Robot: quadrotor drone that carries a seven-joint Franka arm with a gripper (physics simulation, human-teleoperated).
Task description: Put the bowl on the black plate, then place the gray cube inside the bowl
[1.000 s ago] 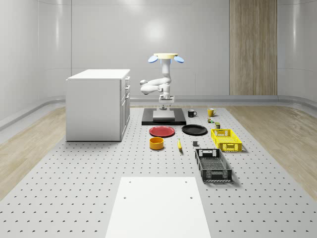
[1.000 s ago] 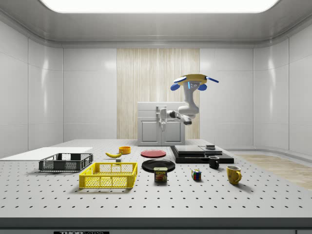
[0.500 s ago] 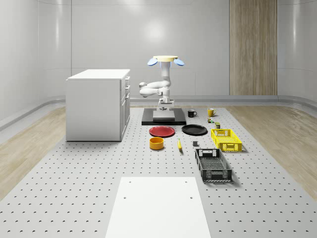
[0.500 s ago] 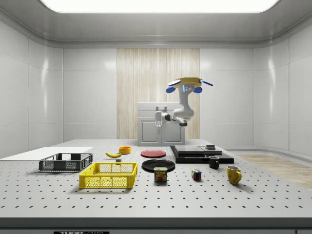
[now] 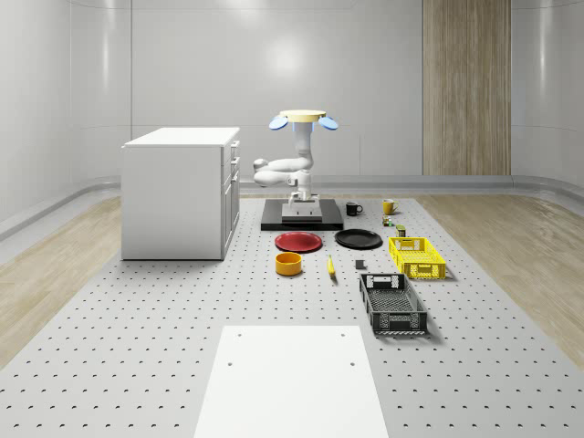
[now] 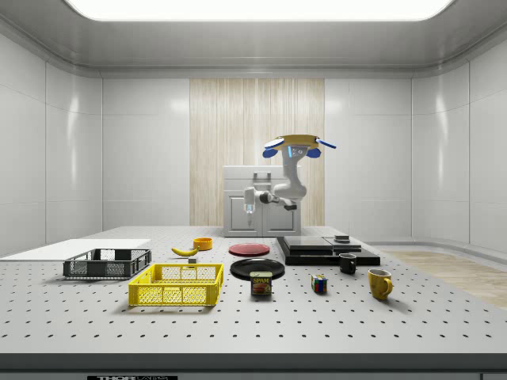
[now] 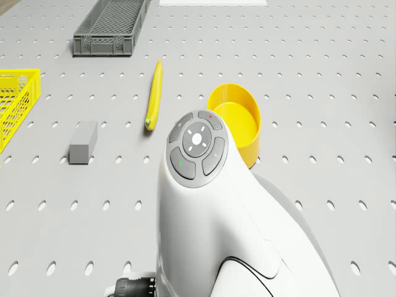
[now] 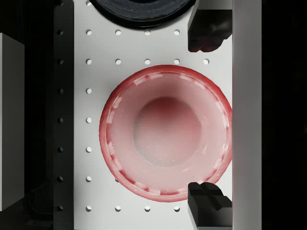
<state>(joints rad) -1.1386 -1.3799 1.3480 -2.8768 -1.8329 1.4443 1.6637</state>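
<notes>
While drone point(image 6: 293, 145) hovers, bowl point(image 5: 288, 264) upright

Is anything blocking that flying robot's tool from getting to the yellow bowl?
Nothing visible does. The drone hovers with its tool over the red plate; the yellow bowl sits uncovered on the table next to that plate. A banana lies beside it, off the path.

Whole-scene camera high, distant, side camera low, both showing drone point(image 5: 302, 117), wrist perhaps straight down
</notes>
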